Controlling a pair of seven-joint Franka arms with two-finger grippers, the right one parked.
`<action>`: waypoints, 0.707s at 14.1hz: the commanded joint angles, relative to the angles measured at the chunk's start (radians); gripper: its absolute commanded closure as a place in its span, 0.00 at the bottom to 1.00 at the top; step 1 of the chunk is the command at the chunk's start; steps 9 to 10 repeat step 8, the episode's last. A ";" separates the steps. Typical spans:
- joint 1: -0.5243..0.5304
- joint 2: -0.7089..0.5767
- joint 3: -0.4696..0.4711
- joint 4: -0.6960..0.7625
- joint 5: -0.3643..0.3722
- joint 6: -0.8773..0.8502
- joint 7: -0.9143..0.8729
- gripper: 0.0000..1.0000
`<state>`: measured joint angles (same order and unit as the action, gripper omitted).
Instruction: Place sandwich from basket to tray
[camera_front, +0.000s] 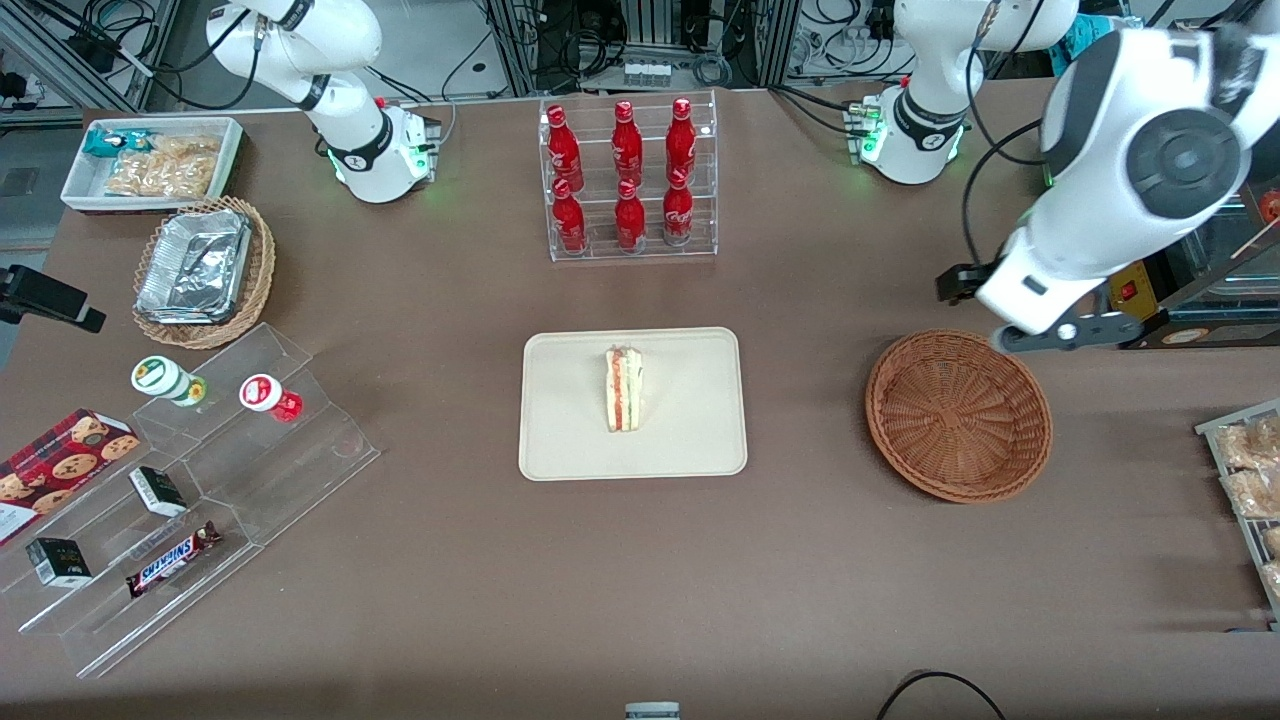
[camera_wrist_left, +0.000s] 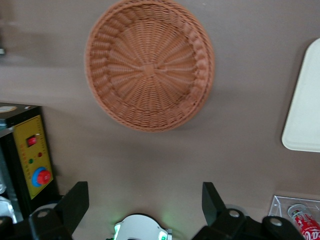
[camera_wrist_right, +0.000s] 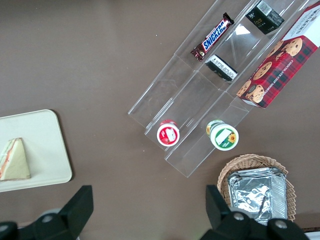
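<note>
The sandwich (camera_front: 624, 389), a pale wedge with red and green filling along its cut edge, lies on the cream tray (camera_front: 560, 440) at the table's middle; the right wrist view also shows the sandwich (camera_wrist_right: 15, 161) on the tray (camera_wrist_right: 45, 140). The reddish-brown wicker basket (camera_front: 958, 415) sits empty toward the working arm's end of the table. My gripper (camera_front: 1050, 333) hangs high over the table, just farther from the front camera than the basket. In the left wrist view the gripper (camera_wrist_left: 144, 192) is open with nothing between its fingers, the basket (camera_wrist_left: 150, 65) and a corner of the tray (camera_wrist_left: 305, 110) below.
A clear rack of red bottles (camera_front: 628, 180) stands farther back than the tray. Toward the parked arm's end are a stepped acrylic shelf with snacks (camera_front: 200, 480), a tan basket of foil trays (camera_front: 200, 270) and a white snack bin (camera_front: 150, 160). A yellow-faced control box (camera_wrist_left: 30, 160) stands beside the basket.
</note>
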<state>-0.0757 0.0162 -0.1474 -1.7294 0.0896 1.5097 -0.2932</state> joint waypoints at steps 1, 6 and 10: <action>0.172 -0.036 -0.150 0.023 0.007 -0.037 0.063 0.00; 0.182 -0.033 -0.112 0.105 -0.056 -0.026 0.124 0.00; 0.156 -0.033 -0.069 0.106 -0.086 -0.013 0.124 0.00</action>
